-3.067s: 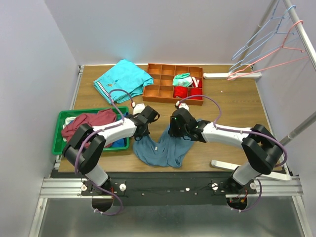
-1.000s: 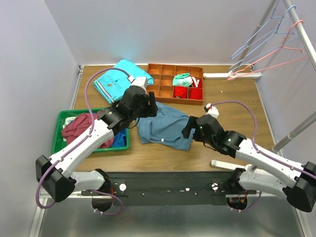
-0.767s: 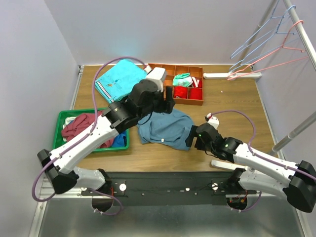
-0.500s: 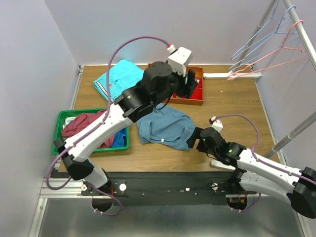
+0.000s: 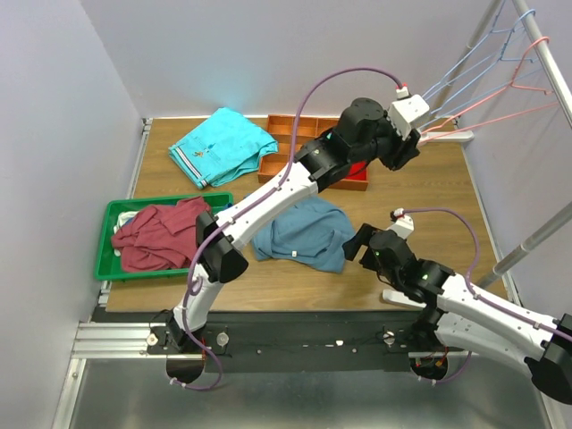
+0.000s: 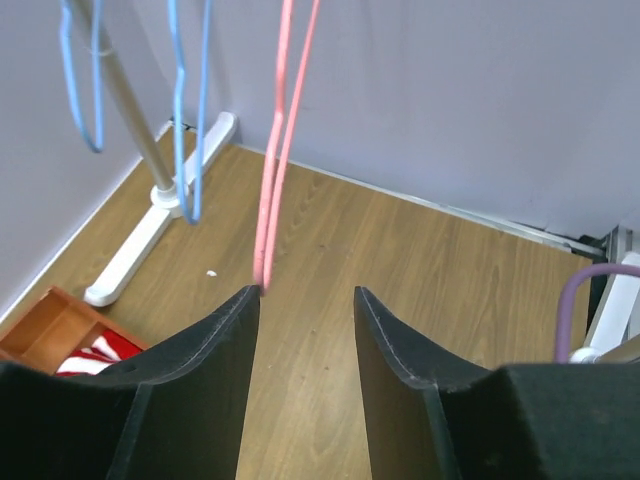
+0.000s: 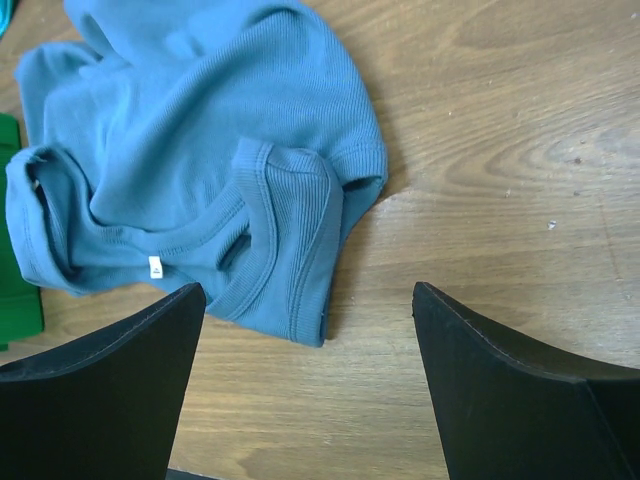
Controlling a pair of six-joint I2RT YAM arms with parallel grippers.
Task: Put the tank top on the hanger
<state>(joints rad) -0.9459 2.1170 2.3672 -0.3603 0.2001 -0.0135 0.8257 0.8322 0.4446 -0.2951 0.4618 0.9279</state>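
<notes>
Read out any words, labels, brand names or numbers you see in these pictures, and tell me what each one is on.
No readable text in any view.
Small white tag on the tank top: too small to read.

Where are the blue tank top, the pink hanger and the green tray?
tank top (image 7: 190, 140): right wrist view, its ribbed body.
pink hanger (image 6: 268, 240): left wrist view, its lower wire.
green tray (image 5: 104, 241): top view, its left rim.
</notes>
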